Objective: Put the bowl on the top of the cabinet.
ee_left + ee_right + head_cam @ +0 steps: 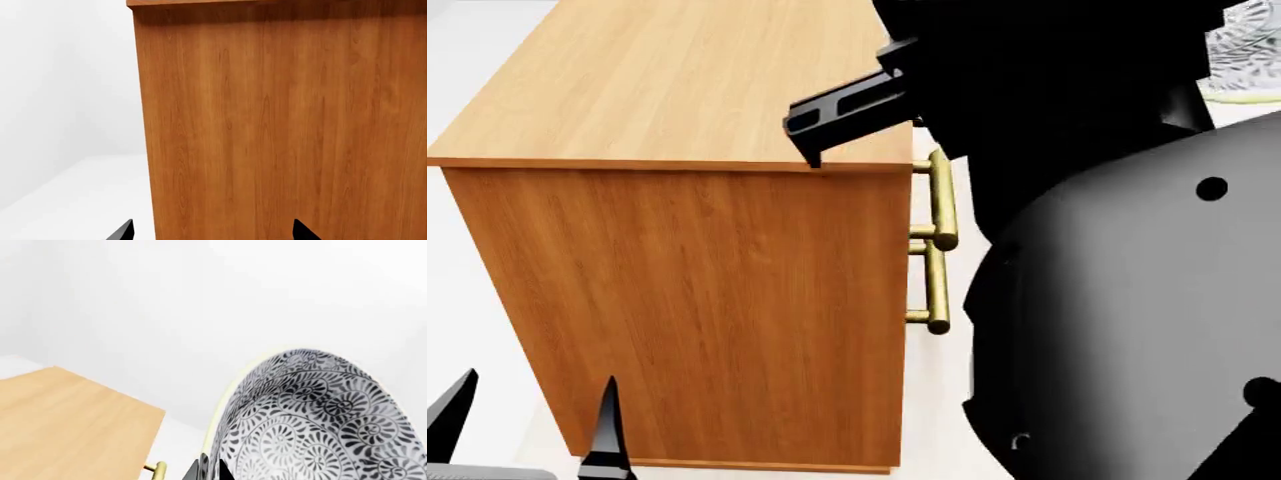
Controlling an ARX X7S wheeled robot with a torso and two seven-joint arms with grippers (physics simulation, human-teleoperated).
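Note:
The bowl (313, 415), white with a dense black floral pattern, is tilted on its side, with its rim between my right gripper's (212, 469) fingers. The gripper is shut on it and holds it up beside and above the cabinet's light top (67, 425). In the head view only a sliver of the bowl (1244, 55) shows past my right arm, which hides the gripper. The orange-brown cabinet (694, 300) stands at left. My left gripper (527, 420) is open and empty, low beside the cabinet's side wall (280, 125).
Brass bar handles (941, 200) stick out from the cabinet's front, close to my right arm (1121, 300). A black part of that arm (841, 110) reaches over the top's front edge. White floor (80, 195) and white walls surround the cabinet.

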